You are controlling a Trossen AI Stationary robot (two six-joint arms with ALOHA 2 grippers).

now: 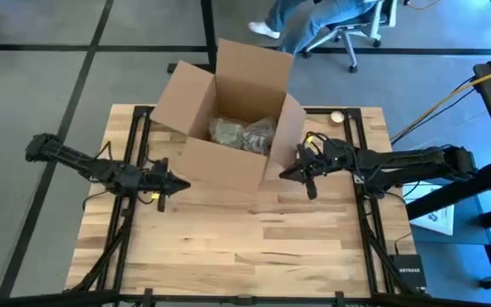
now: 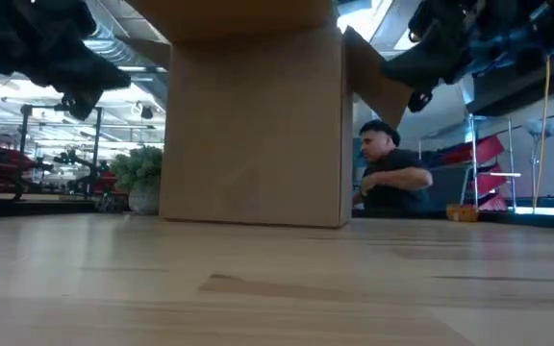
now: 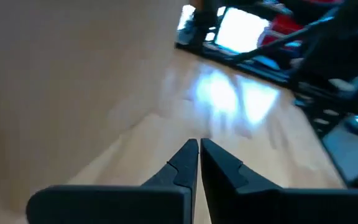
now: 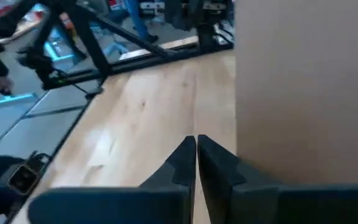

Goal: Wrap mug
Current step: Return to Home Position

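So the left pincer point(image 3: 198, 149) has its two dark fingers pressed together, with barely a sliver between the tips. Right beside it is the plain brown wall of the cardboard box point(image 3: 73, 68), meeting the light wooden bench point(image 3: 272, 149), which has a bright glare patch point(image 3: 229, 99) ahead. Past the bench's far edge it's just blurry dark framework point(image 3: 247, 56).

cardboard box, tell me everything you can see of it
The cardboard box is plain brown card, upright, with its top flaps open and splayed outward. It stands on the wooden table by the far edge, turned at a slight angle, its base flat on the tabletop in the low view. Inside lies a bundle of bubble wrap. The left gripper and right gripper hang near its front corners, fingers shut and holding nothing.
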